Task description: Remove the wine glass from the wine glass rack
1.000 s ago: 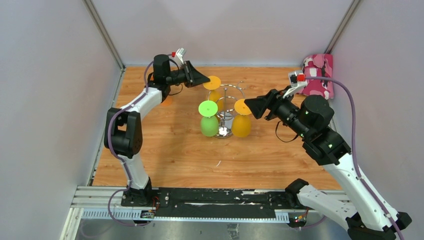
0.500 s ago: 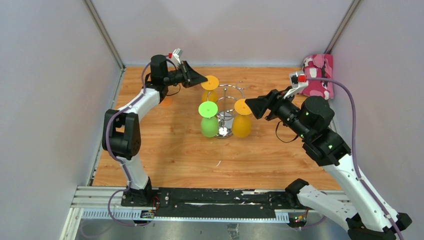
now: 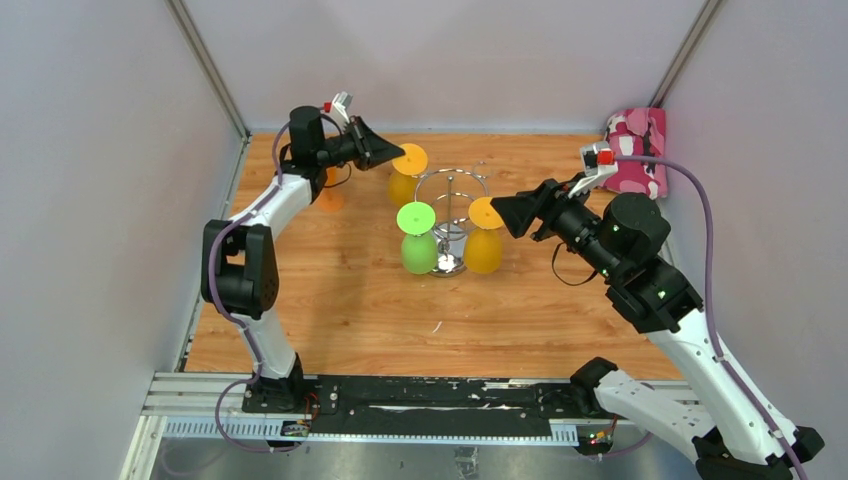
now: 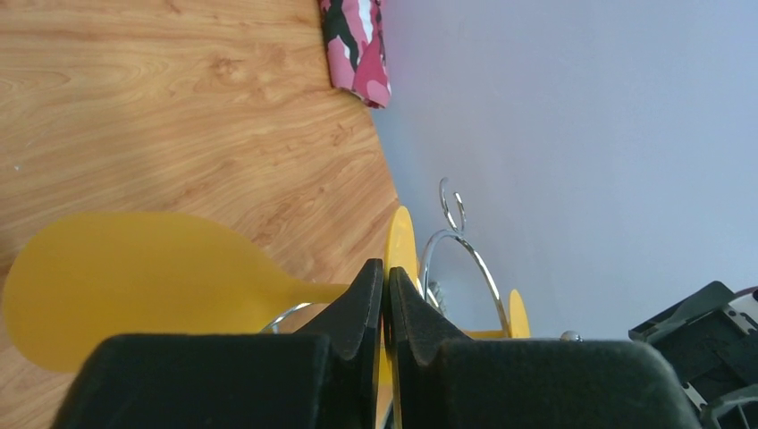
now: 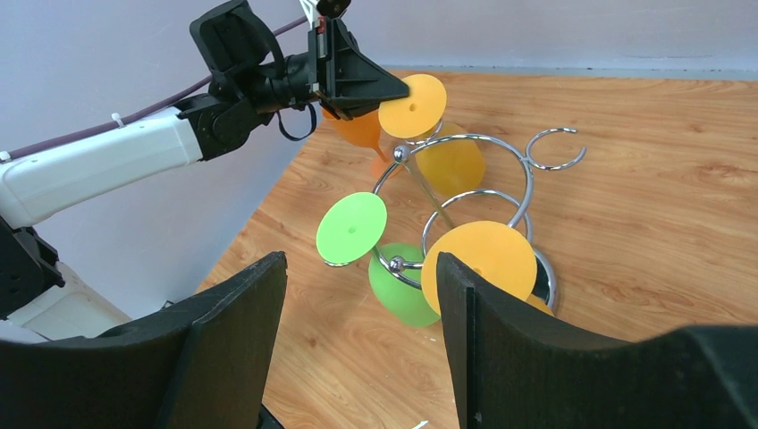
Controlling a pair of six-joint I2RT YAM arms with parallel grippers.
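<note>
The chrome wine glass rack stands mid-table; it also shows in the right wrist view. My left gripper is shut on the foot disc of a yellow wine glass, held upside down at the rack's left edge. In the left wrist view the jaws pinch the thin yellow foot, and the bowl hangs to the left. A green glass and an orange glass hang on the rack. My right gripper is open and empty beside the orange glass's foot.
A pink patterned cloth lies in the back right corner. An orange object sits on the table, partly hidden behind the left arm. Grey walls close in the left, back and right sides.
My left gripper has drawn back to the left with the yellow glass, at the rack's left edge. The right arm has barely moved.
</note>
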